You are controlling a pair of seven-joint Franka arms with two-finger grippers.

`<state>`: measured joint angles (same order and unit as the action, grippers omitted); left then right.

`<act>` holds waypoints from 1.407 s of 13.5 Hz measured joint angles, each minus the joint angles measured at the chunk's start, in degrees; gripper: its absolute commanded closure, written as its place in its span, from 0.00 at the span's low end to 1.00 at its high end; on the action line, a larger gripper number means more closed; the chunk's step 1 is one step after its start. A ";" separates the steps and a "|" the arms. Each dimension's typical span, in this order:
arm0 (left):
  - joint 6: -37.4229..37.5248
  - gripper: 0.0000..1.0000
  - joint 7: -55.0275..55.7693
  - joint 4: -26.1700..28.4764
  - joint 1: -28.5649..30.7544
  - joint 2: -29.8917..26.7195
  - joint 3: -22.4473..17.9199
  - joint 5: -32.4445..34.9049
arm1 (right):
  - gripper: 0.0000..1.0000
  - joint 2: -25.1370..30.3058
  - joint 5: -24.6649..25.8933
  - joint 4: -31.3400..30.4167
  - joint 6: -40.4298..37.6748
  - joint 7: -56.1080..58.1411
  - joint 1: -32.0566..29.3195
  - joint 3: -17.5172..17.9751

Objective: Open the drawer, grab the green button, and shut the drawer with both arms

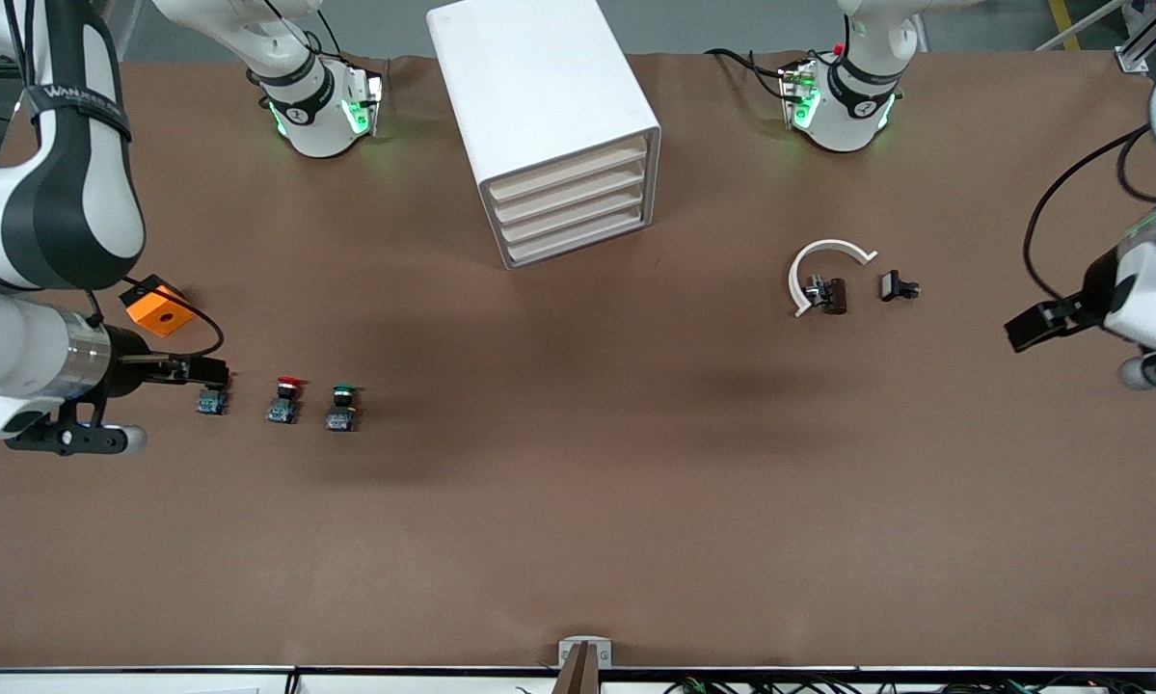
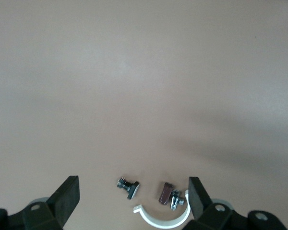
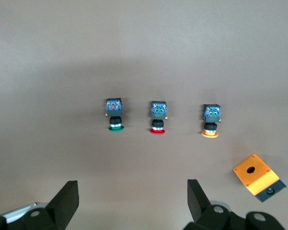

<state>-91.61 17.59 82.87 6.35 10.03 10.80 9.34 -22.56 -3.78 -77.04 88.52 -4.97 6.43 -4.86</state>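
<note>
Green-capped button (image 1: 342,409) sits on the brown table (image 1: 578,501), not in the cabinet (image 1: 549,125), well apart from it toward my right arm's end and nearer the front cam. It heads a row of three: red-capped button (image 1: 285,401) next, then a third button (image 1: 212,400) w/ yellow-orange cap per the right wrist cam, partly under my right gripper (image 1: 213,371). That gripper is high over the third button, fingers spread wide, nothing in them. Orange box (image 1: 156,306) lies just past it. All four drawers shut, incl. the drawer (image 1: 570,175) at top. Toward my left arm's end from the cabinet: white curved clip (image 1: 821,265), small brown part (image 1: 833,295), small black part (image 1: 898,286). My left gripper (image 1: 1033,328) moves over bare table there, fingers apart, holding nothing.
</note>
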 measured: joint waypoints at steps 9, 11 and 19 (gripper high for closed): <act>5.39 0.00 -7.66 4.03 -1.84 -8.99 -6.54 -6.46 | 0.00 11.12 1.32 -12.26 1.50 0.22 -0.03 0.68; 5.35 0.00 -7.75 4.98 -2.40 -10.08 -6.92 -6.54 | 0.00 14.35 1.85 -16.80 5.54 0.23 0.55 0.94; 5.14 0.00 -9.18 5.62 -4.28 -10.20 -7.33 -6.54 | 0.00 21.53 2.81 -19.35 4.03 0.80 0.28 0.44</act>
<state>-86.47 8.41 88.49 2.07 -0.17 3.47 2.81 -1.03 -0.97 -96.39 92.55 -4.16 6.71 -4.42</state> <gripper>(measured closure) 0.000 0.000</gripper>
